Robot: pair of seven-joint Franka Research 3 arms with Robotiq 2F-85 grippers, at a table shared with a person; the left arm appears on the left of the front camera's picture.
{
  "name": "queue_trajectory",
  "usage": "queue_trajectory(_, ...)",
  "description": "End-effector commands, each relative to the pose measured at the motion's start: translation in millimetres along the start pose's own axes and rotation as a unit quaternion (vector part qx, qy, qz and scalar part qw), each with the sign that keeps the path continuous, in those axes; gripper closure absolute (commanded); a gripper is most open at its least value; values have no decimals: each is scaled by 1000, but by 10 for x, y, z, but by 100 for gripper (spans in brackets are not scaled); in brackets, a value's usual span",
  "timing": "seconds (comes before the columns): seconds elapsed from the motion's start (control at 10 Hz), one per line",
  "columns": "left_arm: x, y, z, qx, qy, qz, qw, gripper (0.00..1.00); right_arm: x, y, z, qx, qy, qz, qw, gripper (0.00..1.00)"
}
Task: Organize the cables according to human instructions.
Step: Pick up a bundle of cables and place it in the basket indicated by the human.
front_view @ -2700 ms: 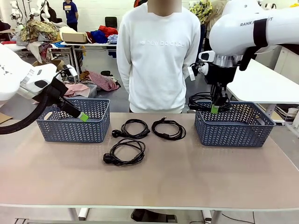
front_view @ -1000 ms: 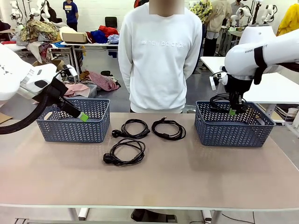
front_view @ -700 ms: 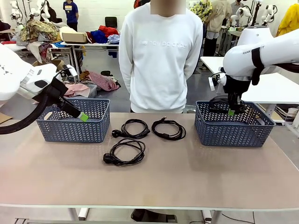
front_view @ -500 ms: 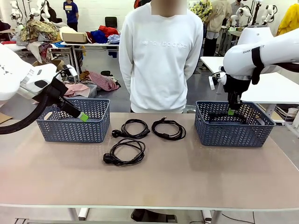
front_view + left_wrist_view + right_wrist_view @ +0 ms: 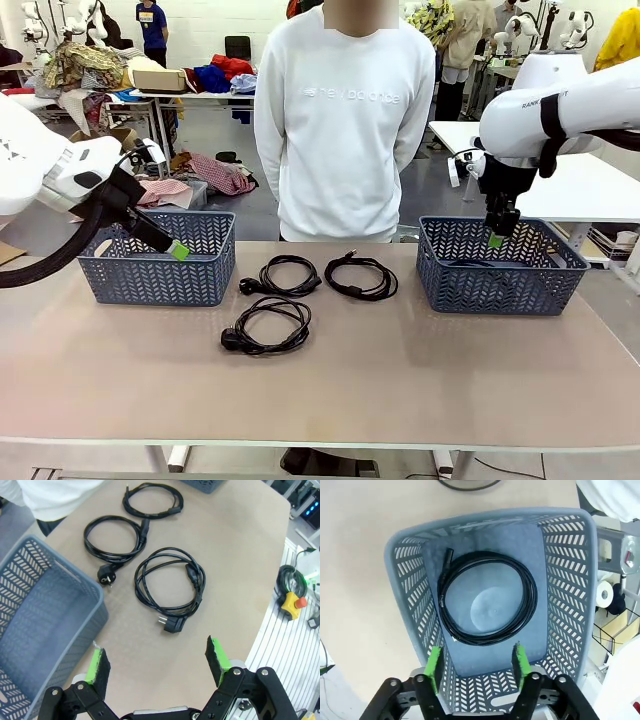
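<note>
- Beige tabletop (image 5: pixel 400 380), with a person (image 5: pixel 345 130) standing behind it.
- Right end effector (image 5: pixel 496 238) hangs wide open and empty just above the right basket (image 5: pixel 500 285).
- One cable (image 5: pixel 485 639) lies coiled inside that basket.
- Three more cables (image 5: pixel 172 625) lie left of that basket, on the tabletop.
- Left end effector (image 5: pixel 156 650), far left of that basket, gapes wide, empty.

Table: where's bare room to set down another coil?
Bare: the table's near half, in front of the three coils and both baskets; also the left basket's floor. Crowded: the middle between the baskets, and the right basket, which holds a fourth coil.
</note>
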State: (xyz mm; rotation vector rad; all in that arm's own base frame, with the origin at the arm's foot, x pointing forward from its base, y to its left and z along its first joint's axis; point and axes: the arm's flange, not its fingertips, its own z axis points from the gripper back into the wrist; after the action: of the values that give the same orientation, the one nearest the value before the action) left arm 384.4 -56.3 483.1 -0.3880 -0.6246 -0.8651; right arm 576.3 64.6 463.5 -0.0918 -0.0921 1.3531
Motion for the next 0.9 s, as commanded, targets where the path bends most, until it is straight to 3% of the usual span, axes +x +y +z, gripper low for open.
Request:
queue_trajectory(0.0, -13, 24, -14, -9, -10, -7, 1000, 0, 25, -19, 66, 3, -2, -14, 1000, 4)
queue_trajectory(0.1, -13, 24, -14, -9, -10, -7, 1000, 0, 20, -19, 67, 6, 0, -16, 1000, 0)
queue_trajectory(0.5, -13, 24, -14, -9, -10, -7, 1000, 0, -11, -49, 97, 19, 0, -41, 999, 0)
queue_trajectory(0.6, -13, 24, -14, -9, -10, -7, 1000, 0, -6, 15, 8, 6, 2, -10, 1000, 0)
queue_trajectory(0.8, -13, 24, -14, -9, -10, -7, 1000, 0, -6, 15, 8, 6, 2, -10, 1000, 0)
